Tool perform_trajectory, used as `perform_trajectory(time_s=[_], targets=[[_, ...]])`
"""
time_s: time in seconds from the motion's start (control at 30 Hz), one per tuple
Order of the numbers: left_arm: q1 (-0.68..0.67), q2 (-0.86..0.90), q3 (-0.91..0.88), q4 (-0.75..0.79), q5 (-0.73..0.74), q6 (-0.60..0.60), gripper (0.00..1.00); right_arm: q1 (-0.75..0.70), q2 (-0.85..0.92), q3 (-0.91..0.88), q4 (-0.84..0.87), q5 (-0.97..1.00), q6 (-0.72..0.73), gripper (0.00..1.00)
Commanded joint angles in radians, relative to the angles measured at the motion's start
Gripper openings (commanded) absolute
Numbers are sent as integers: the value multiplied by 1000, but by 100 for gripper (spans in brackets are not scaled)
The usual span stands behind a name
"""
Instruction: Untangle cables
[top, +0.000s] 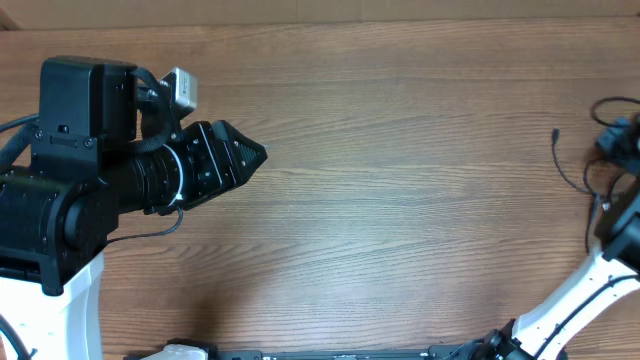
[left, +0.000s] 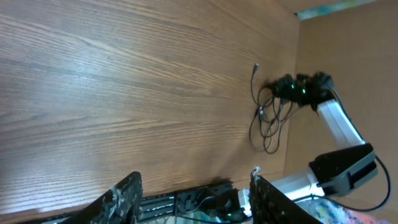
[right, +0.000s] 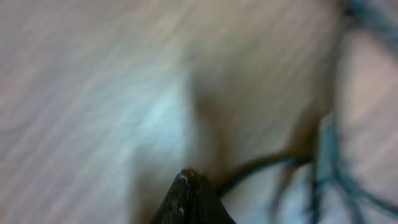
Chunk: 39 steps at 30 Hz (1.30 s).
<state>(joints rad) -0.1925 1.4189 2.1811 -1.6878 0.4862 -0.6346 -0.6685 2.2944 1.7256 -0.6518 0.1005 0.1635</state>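
Note:
The cables (top: 556, 150) are a small tangle of thin black cords at the far right edge of the table, with one plug end reaching left. In the left wrist view the cables (left: 268, 124) lie in loops at the far right, just under my right gripper (left: 297, 88). The blurred right wrist view shows my right gripper (right: 189, 182) shut, and a dark cable (right: 267, 163) runs off to the right from its tips. My left gripper (top: 256, 153) hangs over the table's left part, far from the tangle. It is open (left: 194, 180) with nothing between its fingers.
The wooden table (top: 400, 200) stretches between the two arms. The right arm's white link (top: 585, 290) rises from the front right corner. A black rail (left: 186, 199) runs along the table's front edge, and a cardboard-coloured wall (left: 348, 50) stands behind the tangle.

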Motion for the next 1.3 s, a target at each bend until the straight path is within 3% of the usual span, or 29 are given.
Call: perform_trajectory(time_s=[0.0, 0.27, 0.43, 0.5, 0.57, 0.77, 0.97, 1.03, 1.07, 1.1, 1.27], targets=[[2, 0, -2, -2, 13, -28, 54, -98, 8, -26, -10, 32, -18, 4], [2, 0, -2, -2, 13, -47, 54, -249, 8, -20, -15, -3, -73, 4], [2, 0, -2, -2, 12, -54, 56, -235, -16, 21, -23, -154, -95, 24], [2, 0, -2, -2, 12, -53, 56, -204, -39, 46, -35, -188, -111, 40], [2, 0, -2, -2, 12, -48, 57, -158, -74, 71, -49, -203, -144, 44], [2, 0, -2, -2, 13, -10, 60, 6, -190, 106, -102, -232, -130, 67], [2, 0, -2, -2, 61, 90, 60, 163, -262, 107, -193, -237, -74, 63], [2, 0, -2, -2, 61, 97, 60, 208, -263, 107, -257, -237, -50, 54], [2, 0, -2, -2, 60, 97, 60, 230, -263, 106, -300, -233, -10, 42], [2, 0, -2, -2, 57, 97, 59, 247, -262, 103, -332, -224, 39, 37], [2, 0, -2, -2, 58, 110, 59, 296, -262, 48, -456, -207, 346, 47]])
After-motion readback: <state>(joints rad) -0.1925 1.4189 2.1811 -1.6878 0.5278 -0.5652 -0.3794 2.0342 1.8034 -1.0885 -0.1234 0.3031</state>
